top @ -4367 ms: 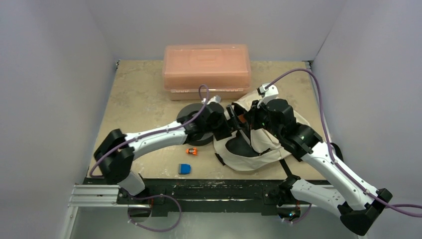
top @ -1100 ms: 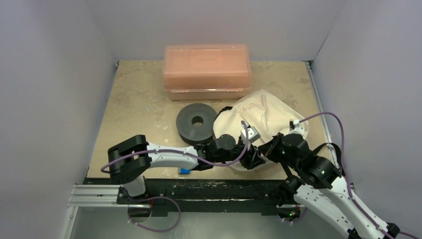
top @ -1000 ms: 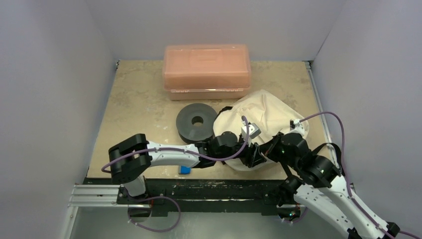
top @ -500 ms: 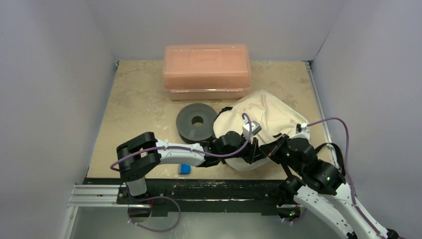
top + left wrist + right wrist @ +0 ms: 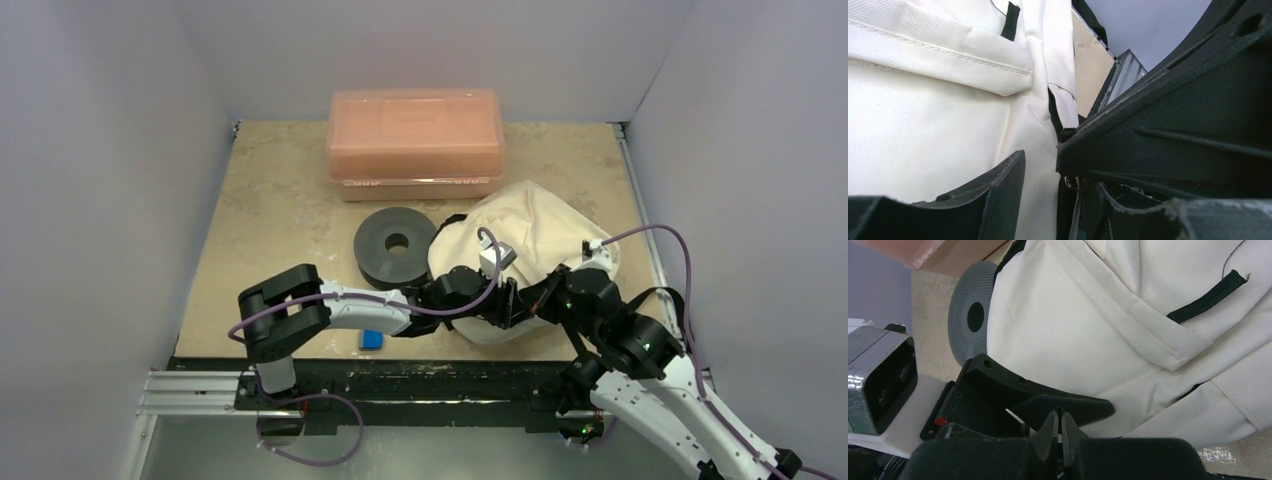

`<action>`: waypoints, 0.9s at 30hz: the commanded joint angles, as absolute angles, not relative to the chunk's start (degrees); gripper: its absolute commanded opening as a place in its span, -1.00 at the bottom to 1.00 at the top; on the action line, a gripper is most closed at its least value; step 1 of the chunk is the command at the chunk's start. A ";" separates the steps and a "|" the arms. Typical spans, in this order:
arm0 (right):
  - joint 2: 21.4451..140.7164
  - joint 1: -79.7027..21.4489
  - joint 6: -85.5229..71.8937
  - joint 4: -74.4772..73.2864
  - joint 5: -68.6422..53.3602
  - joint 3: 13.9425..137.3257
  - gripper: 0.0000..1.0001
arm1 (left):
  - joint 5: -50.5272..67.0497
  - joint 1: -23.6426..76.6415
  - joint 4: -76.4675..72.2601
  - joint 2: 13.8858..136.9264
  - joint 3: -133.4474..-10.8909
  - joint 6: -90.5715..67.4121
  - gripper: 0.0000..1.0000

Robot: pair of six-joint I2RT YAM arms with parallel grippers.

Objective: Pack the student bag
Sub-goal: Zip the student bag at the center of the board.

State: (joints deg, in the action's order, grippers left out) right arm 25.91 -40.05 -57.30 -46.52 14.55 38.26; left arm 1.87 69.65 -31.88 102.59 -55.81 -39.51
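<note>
The student bag (image 5: 535,225) is cream fabric with black straps and lies right of centre. It fills the left wrist view (image 5: 938,100) and the right wrist view (image 5: 1108,320). Both grippers meet at its near edge. My left gripper (image 5: 508,304) has its jaws a little apart around bag fabric beside a black zip line (image 5: 1064,200). It shows as a black finger in the right wrist view (image 5: 1048,400). My right gripper (image 5: 532,300) is shut (image 5: 1058,416), its tips on a small black zip pull (image 5: 1066,134) of the bag.
A grey disc (image 5: 395,245) touches the bag's left side. A salmon-pink plastic box (image 5: 415,140) stands behind it at the back. A small blue thing (image 5: 371,340) lies at the table's near edge under my left arm. Walls close in on both sides.
Since 4.4 s ago both grippers came from the bag's far opening to its near edge, and a small orange thing left the table. In the last second the arms barely shifted.
</note>
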 commanded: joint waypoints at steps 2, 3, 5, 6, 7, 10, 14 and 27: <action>27.22 -40.48 -55.18 -42.24 12.56 41.19 -1.00 | -1.61 68.30 -41.56 98.47 -53.53 -42.94 -0.14; 27.39 -40.50 -55.04 -42.13 12.49 41.29 -1.00 | -1.32 68.29 -41.68 98.44 -53.60 -43.19 -0.15; 27.63 -40.51 -54.94 -42.21 12.74 41.36 -1.00 | -1.17 68.29 -43.37 98.38 -52.90 -44.19 -0.15; 27.60 -40.52 -55.01 -42.50 12.94 41.53 -1.00 | -1.34 68.29 -45.07 98.36 -52.27 -44.57 -0.15; 27.55 -40.52 -55.02 -42.91 13.19 41.71 -1.00 | -1.40 68.29 -46.42 98.35 -51.84 -44.64 -0.12; 26.90 -40.51 -55.51 -43.79 13.65 41.94 -1.00 | -1.72 68.30 -46.41 98.35 -51.80 -45.08 -0.09; 25.92 -40.50 -56.34 -44.30 14.10 41.57 -1.00 | -2.24 68.29 -50.89 98.71 -49.80 -48.11 -0.13; 30.36 -40.51 -59.27 -57.10 23.33 46.09 -0.05 | -1.63 68.03 -56.57 100.27 -48.40 -47.84 -0.91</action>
